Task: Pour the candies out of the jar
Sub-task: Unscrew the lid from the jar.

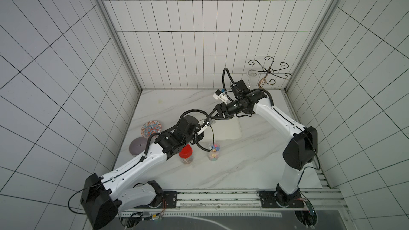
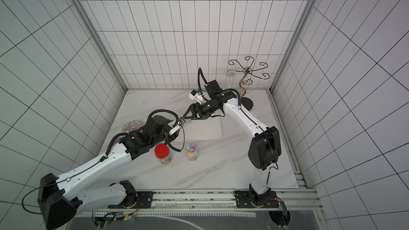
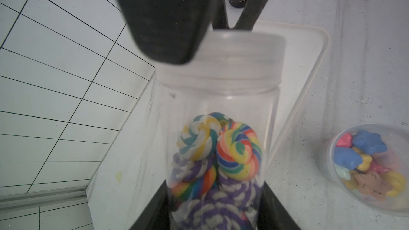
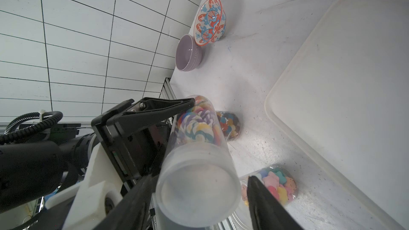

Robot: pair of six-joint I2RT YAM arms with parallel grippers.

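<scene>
White marble-look tabletop (image 1: 243, 162), boxed in by white tiled walls (image 1: 199, 40) with dark grid lines on three sides, and a metal rail (image 1: 221, 198) along the front where my arms are mounted. A white tray (image 1: 230, 129) sits mid-tabletop, its near-left part covered by my arms in both top views. My left hand (image 3: 215, 186) is clamped tight on the clear jar (image 3: 217, 107), holding it off the tabletop roughly on its side, with the lid end over the tray. The frosted lid (image 4: 197, 186) is on and the candies (image 3: 221, 151), swirl lollipops, are packed at the bottom end. My right hand (image 4: 200, 180) has its jaws wide apart, straddling the lid. One finger is against it and a sliver of gap shows at the other, so it is not clamped. In both top views the jar is almost hidden between the two hands, and its base is cut off in the left wrist view. Nearby are a red-lidded jar (image 1: 186, 152), contents hard to make out, and just beside it an open jar (image 1: 214, 151) of pastel star shapes, both in front of the tray. A patterned bowl (image 1: 151, 127) is covered only at its edge by my left arm, with a purple bowl (image 1: 138, 148) next to it at the left edge. A wire stand (image 1: 269, 70) with a glass (image 1: 252, 74) hanging from it is in the far right corner, behind my right arm.
</scene>
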